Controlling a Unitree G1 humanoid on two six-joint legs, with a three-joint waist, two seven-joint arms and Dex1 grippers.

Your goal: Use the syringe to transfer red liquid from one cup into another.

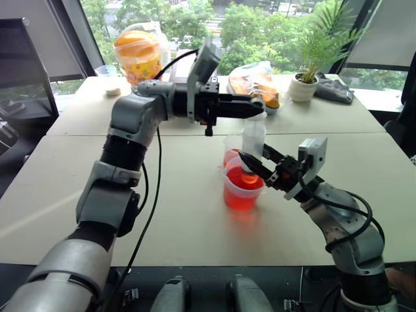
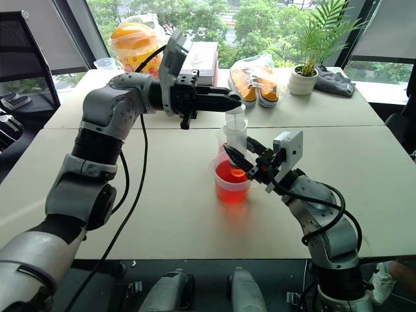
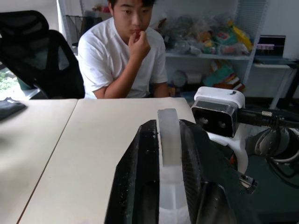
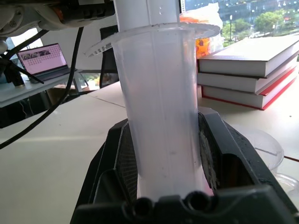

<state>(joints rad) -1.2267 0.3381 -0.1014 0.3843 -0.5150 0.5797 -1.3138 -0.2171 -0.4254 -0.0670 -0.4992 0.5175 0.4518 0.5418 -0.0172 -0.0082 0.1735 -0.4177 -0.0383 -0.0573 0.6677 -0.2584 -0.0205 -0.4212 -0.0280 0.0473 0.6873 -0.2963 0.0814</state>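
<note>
The clear syringe (image 1: pixel 253 138) stands upright over the larger beaker (image 1: pixel 242 192), which holds red liquid (image 1: pixel 239 198). Its orange tip (image 1: pixel 249 177) dips into that beaker. My right gripper (image 1: pixel 255 156) is shut on the syringe's barrel (image 4: pixel 161 116) from the right. My left gripper (image 1: pixel 259 107) reaches in level from the left and is shut on the white plunger (image 3: pixel 168 140) at the top. The smaller cup (image 1: pixel 229 151) stands just behind the beaker, touching it, with a little red liquid at its bottom.
At the table's far side are a stack of books (image 4: pixel 247 65), an orange bag (image 1: pixel 138 55), a pair of orange shoes in a clear plastic bag, a potted plant (image 1: pixel 304 84) and a grey cloth (image 1: pixel 335 90). A person (image 3: pixel 126 51) sits at the table's right end. A laptop (image 4: pixel 42 58) stands off to one side.
</note>
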